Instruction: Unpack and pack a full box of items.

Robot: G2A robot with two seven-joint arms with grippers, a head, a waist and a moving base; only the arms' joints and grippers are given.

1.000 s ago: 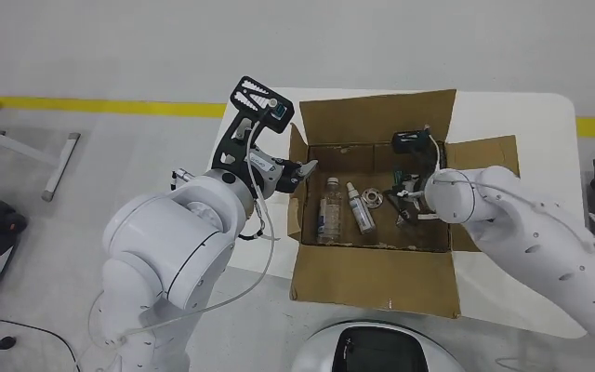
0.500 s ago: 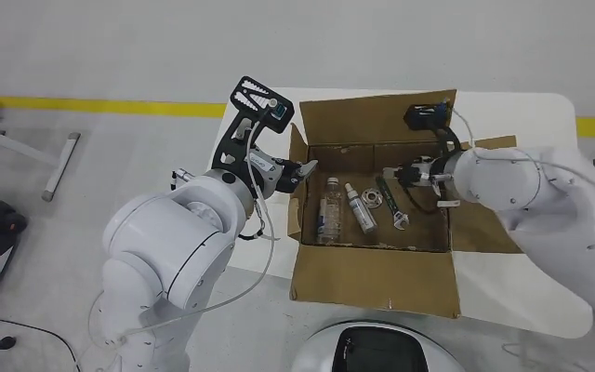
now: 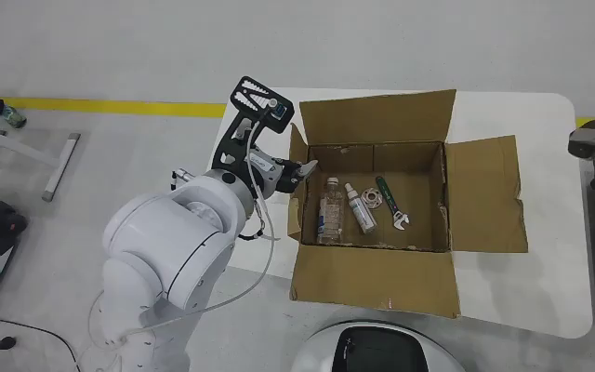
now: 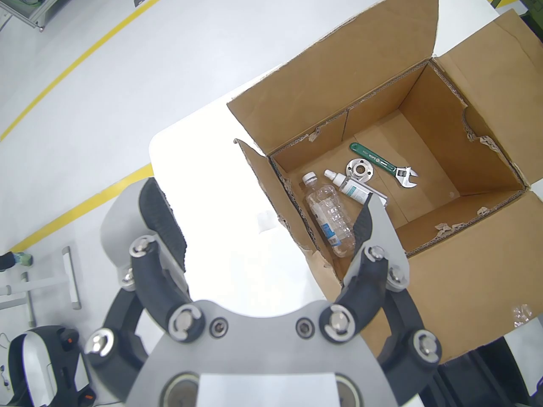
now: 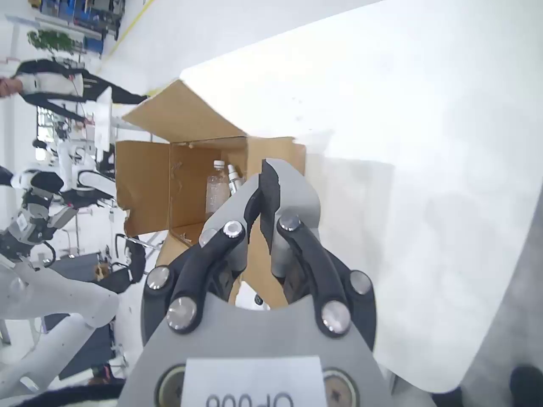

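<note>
After leaving wrench in cardboard box, withdrawing right end effector pinched together, keeping left end effector spread apart, continuing packing.

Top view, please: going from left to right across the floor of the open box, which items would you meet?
clear plastic bottle → small spray bottle → metal flange → green-handled wrench
</note>
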